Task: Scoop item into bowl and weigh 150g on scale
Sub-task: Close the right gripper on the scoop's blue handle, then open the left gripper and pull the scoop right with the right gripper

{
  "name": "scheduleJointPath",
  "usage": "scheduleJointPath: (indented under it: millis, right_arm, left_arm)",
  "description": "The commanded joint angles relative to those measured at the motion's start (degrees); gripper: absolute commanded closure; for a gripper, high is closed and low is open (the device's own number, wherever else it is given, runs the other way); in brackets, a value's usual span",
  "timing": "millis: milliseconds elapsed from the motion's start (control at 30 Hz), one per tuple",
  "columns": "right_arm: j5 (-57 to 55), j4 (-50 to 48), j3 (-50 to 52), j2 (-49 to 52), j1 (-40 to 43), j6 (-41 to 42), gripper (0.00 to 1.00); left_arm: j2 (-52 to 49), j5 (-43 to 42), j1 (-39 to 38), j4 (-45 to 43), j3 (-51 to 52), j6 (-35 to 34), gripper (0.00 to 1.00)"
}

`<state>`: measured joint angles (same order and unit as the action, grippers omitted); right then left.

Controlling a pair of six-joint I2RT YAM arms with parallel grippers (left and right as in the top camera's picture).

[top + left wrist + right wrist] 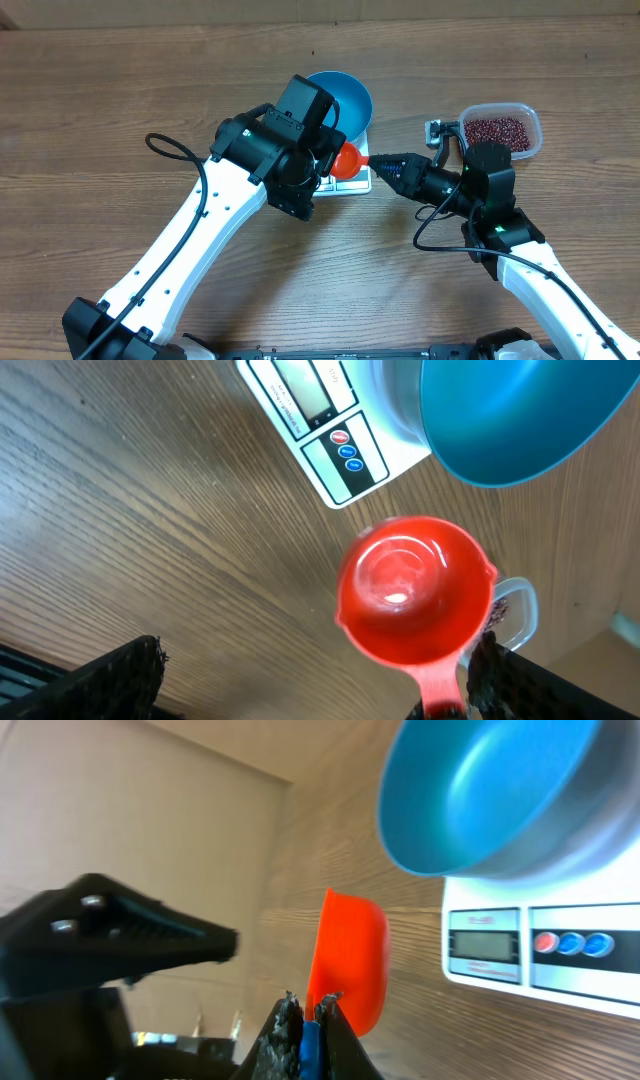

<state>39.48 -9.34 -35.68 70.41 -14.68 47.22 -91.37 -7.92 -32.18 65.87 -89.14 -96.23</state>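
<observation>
right tool: clamped on empty red scoop by its handle | left tool: wide open, empty | beans in clear tub behind right tool, right arm nearer | bowl on scale

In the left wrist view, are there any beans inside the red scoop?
No, the red scoop is empty: only its bare, glossy inside shows.

The counter is being lit evenly from above; glare is being thrown inside the red scoop ahead of the left jaws, themselves being blurred.
</observation>
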Motion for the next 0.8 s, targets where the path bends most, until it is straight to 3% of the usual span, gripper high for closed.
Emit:
scheduleJointPath:
  millis: [0, 400, 767]
  right_arm:
    - [-4.33, 2.43, -1.46, -0.33, -0.26, -2.82, 0.96]
    - [-18.82, 17.49, -1.57, -10.8, -0.24, -7.23, 0.96]
    - [-41.35, 34.1, -1.57, -24.02, -0.26, -7.02, 0.96]
  left_arm:
    - [0.7, 1.55, 0.02, 0.28, -0.15, 7.08, 0.01]
    - [0.7, 11.19, 0.02, 0.35, -0.15, 36.94, 0.0]
    - [0.7, 9.31, -0.09, 0.33, -0.15, 41.9, 0.0]
